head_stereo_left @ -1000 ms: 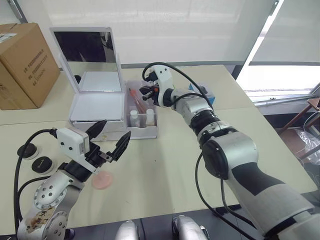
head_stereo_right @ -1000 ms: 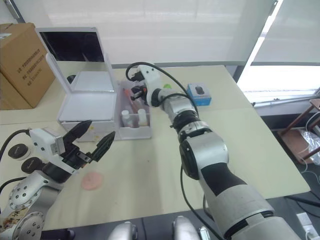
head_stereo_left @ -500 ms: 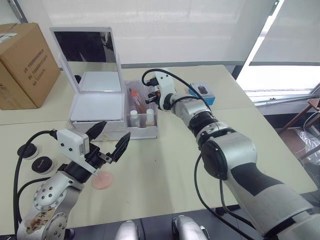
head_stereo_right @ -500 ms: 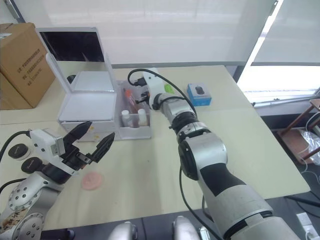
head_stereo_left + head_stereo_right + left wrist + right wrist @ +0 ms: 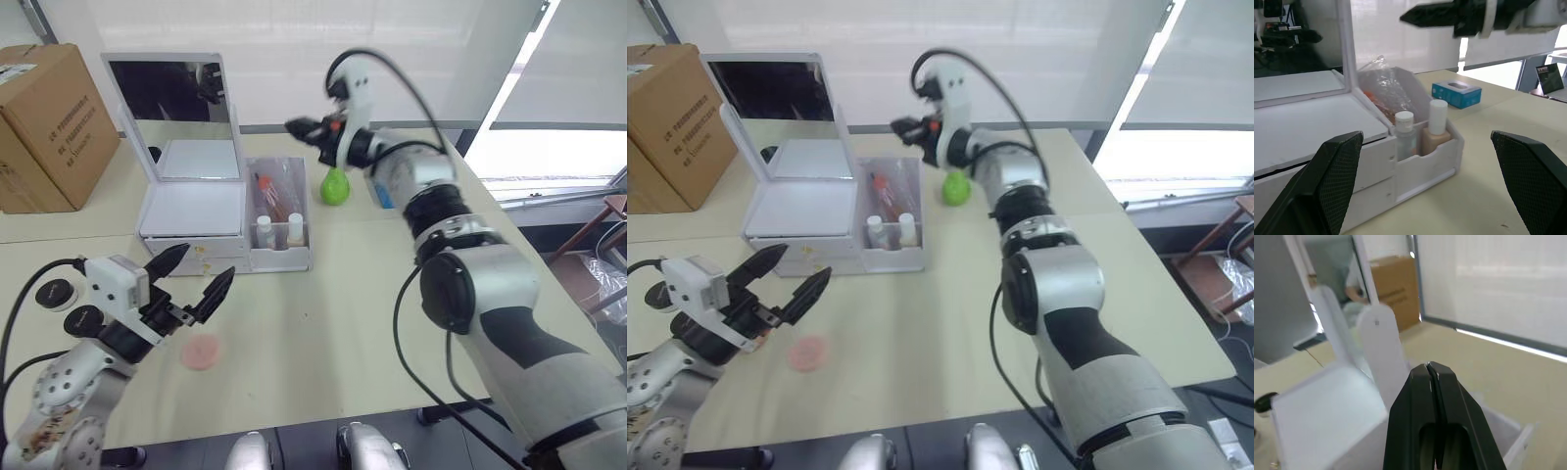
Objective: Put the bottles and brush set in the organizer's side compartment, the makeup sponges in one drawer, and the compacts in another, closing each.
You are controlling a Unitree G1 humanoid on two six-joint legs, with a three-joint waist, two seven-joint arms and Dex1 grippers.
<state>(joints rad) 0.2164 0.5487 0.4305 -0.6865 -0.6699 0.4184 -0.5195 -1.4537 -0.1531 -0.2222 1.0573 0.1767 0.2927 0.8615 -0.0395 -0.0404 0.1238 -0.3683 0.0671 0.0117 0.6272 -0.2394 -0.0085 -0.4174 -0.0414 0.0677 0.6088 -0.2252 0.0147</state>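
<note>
Organizer (image 5: 196, 211) holds two bottles (image 5: 278, 230); right gripper (image 5: 302, 127), fingers pressed together empty, hangs above; left gripper (image 5: 191, 277) spread wide near the pink sponge (image 5: 202, 352).

I see a pale beige table (image 5: 323, 313) carrying a white mirrored organizer (image 5: 191, 211), a brown cardboard box (image 5: 49, 122) and a small blue box (image 5: 1456, 93). A green teardrop makeup sponge (image 5: 334, 186) sits beside the organizer. A flat pink round sponge (image 5: 202, 352) and two black round compacts (image 5: 51, 293) lie near my edge.

— What do we look like? Silver-grey arm shells with black joint bands, and black cables looping along both arms.

— And our left gripper (image 5: 186, 282) and right gripper (image 5: 297, 125)? White wrist blocks, black fingers textured with fine mesh.
</note>
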